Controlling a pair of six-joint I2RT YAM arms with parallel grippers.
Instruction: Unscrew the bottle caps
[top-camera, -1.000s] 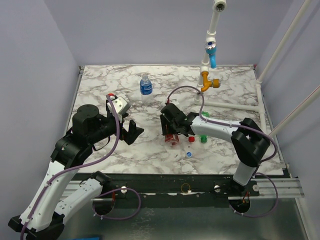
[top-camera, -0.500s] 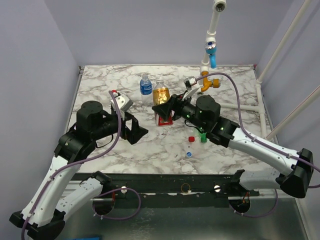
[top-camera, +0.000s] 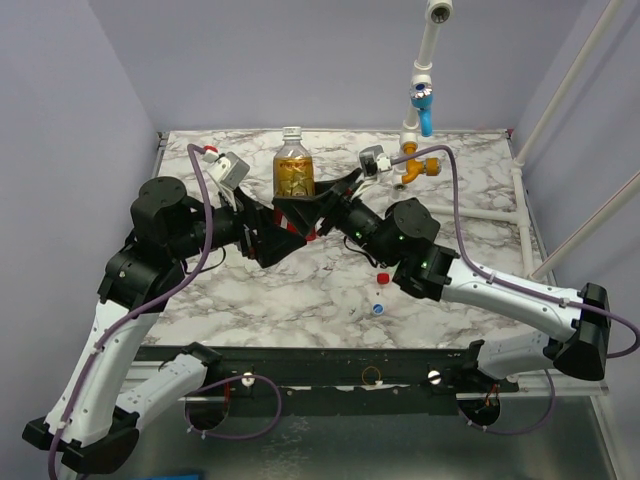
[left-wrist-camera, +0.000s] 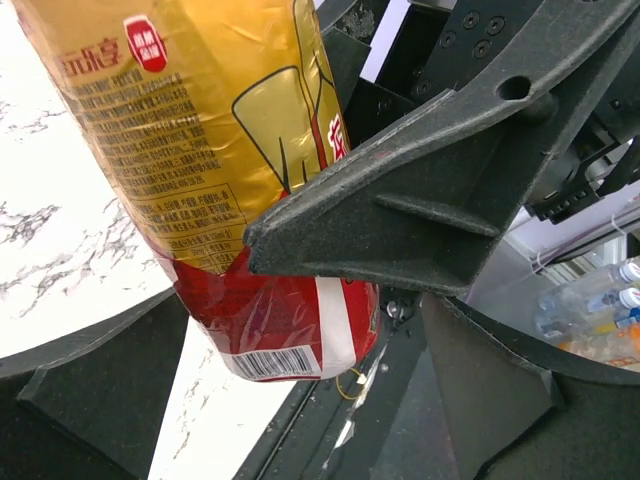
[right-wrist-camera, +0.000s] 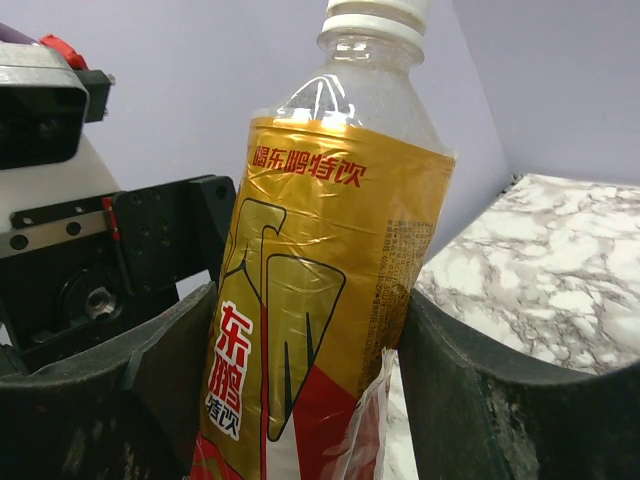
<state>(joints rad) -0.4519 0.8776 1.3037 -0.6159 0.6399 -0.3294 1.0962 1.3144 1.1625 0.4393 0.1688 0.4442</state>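
Lilac walls box in a marble-patterned table (top-camera: 480, 160). Above it, the right gripper (right-wrist-camera: 305, 385) is clamped on the lower body of the amber bottle (top-camera: 292, 172). It holds the bottle upright in the air between the arms, with the white cap (right-wrist-camera: 375, 10) screwed on. The left gripper (left-wrist-camera: 290, 410) sits at the bottle's base, fingers apart, gripping nothing.

This looks like the bracing step. Next, one gripper must hold the body firm while the other closes on the cap and twists.

Counted from above, there is the held bottle and three caps: the white one, plus a red cap (top-camera: 383, 277) and a bluish-white cap (top-camera: 378, 308) lying loose on the table.
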